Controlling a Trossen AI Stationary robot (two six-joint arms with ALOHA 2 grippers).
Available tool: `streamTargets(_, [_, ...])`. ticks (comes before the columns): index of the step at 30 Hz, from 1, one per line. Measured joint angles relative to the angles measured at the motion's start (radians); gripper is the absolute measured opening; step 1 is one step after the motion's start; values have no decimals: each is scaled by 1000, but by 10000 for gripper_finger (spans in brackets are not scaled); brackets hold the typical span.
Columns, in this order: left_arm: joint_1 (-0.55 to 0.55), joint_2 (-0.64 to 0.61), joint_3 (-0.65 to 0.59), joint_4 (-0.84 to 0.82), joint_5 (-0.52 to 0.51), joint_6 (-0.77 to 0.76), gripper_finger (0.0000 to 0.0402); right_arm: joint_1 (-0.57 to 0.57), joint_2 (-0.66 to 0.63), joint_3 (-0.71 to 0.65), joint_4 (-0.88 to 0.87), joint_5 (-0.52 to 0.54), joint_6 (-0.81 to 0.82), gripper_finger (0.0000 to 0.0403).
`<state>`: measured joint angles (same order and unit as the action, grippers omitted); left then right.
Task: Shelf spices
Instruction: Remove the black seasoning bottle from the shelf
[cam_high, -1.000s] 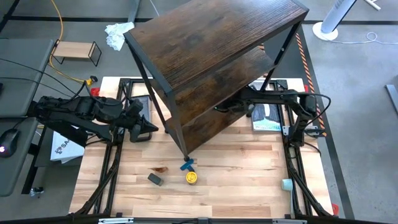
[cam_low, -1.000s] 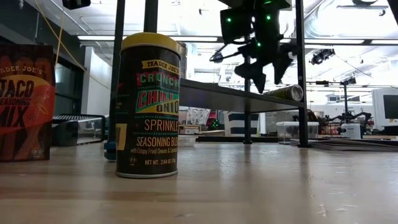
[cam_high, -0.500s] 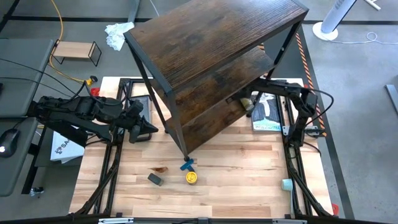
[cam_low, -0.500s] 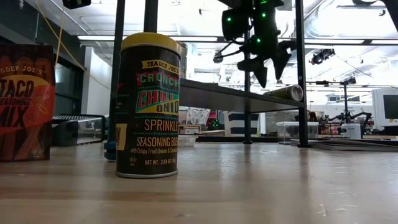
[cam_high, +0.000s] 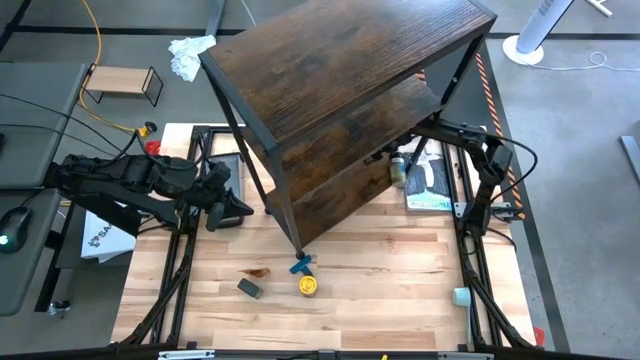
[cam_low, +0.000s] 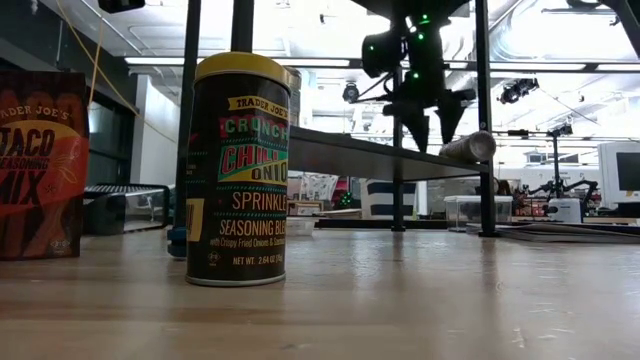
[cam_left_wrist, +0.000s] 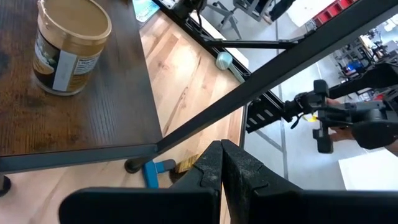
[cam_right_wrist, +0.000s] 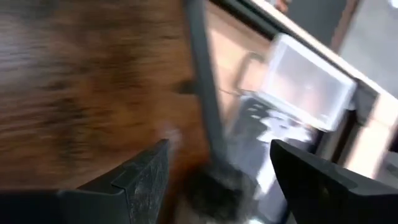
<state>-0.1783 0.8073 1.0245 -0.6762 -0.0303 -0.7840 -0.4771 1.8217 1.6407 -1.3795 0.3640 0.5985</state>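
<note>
near: yellow jar (cam_high: 308, 285), grey box (cam_high: 249, 288), packet (cam_high: 259, 271) not shelved, on table (cam_high: 400, 290) | mid: my left jaws (cam_high: 240, 209) pressed together, idle | far: tan jar (cam_left_wrist: 68, 43) and lying jar (cam_low: 468, 147) on shelf (cam_high: 340, 60); my right jaws (cam_high: 398, 157) spread, empty

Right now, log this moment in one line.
right pincer: open, above fallen jar | left pincer: shut, idle | yellow-lidded jar: unshelved
</note>
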Motion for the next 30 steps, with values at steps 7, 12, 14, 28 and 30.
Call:
streamTargets(7, [0,0,0,-1,0,0,0,-8,-6,1,-8,-93,11,273])
streamTargets(12, [-5,0,0,-13,2,0,0,11,-33,1,28,-72,49,273])
streamTargets(14, [-7,0,0,-14,2,1,0,14,-53,1,45,-39,84,273])
streamTargets(28, [-7,0,0,-18,1,25,0,13,-87,0,87,-116,125,273])
streamTargets(30, [-7,0,0,-18,2,28,0,13,-87,0,91,-167,109,273])
